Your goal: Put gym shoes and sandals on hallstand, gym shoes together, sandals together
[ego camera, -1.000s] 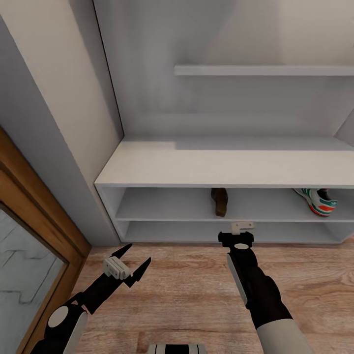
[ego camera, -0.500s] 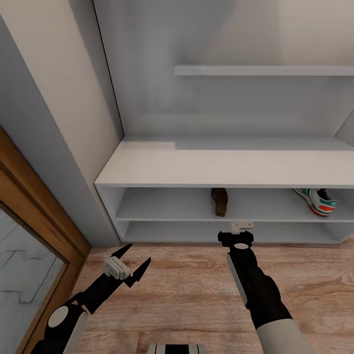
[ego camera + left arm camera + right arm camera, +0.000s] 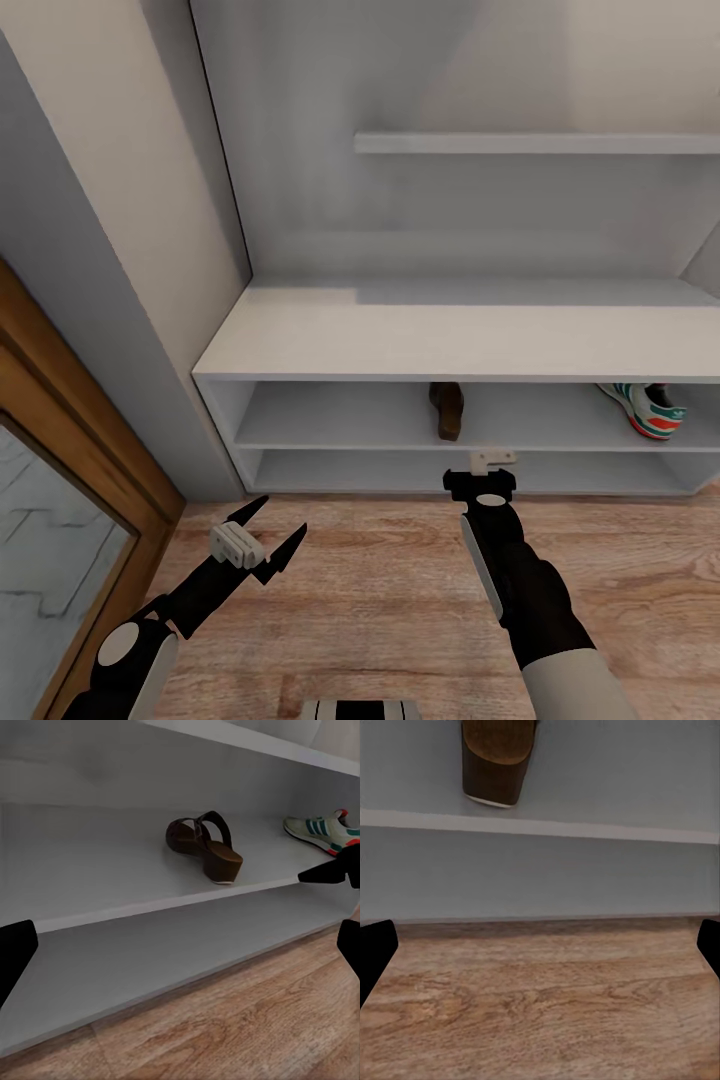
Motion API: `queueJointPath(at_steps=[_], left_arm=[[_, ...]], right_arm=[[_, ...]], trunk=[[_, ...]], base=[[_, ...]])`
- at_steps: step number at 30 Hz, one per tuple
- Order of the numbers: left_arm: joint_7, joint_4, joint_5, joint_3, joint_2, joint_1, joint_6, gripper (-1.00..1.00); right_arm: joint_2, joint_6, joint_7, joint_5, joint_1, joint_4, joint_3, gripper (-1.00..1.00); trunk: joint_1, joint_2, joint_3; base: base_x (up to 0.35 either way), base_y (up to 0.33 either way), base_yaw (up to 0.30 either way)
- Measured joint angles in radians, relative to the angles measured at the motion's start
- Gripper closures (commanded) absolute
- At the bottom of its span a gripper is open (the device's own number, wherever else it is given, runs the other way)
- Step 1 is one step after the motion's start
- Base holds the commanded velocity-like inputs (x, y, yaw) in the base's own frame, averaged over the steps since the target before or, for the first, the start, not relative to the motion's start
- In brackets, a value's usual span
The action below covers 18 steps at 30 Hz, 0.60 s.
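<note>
A brown sandal [image 3: 204,847] is seen lying on the upper shelf [image 3: 90,870] of the pale shoe rack, heel twd the shelf's front edge. Further along the same shelf, well apart, a white sneaker [image 3: 324,831] w/ green stripes is seen. The lower shelf [image 3: 150,960] sits below, w/ wood floor [image 3: 247,1027] in front. Dark fingertips [image 3: 15,952] are seen at both edges, spread wide

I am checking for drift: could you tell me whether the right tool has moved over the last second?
No. The right tool sits at the same spot below the sandal, before the hallstand.
</note>
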Motion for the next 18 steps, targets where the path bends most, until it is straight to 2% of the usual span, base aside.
queueJointPath(at_steps=[14,18], left_arm=[[0.0,0.0,-0.001,0.0,0.0,0.0,0.0,-1.0],[0.001,0.001,-0.001,0.001,0.0,0.0,0.0,-1.0]], right_arm=[[0.0,-0.001,0.0,0.001,0.001,-0.004,0.001,-1.0],[0.001,-0.001,-0.001,0.002,0.002,-0.005,0.002,-1.0]], trunk=[[0.0,0.0,0.0],[0.0,0.0,0.0]], base=[[-0.001,0.0,0.0],[-0.084,0.0,0.0]])
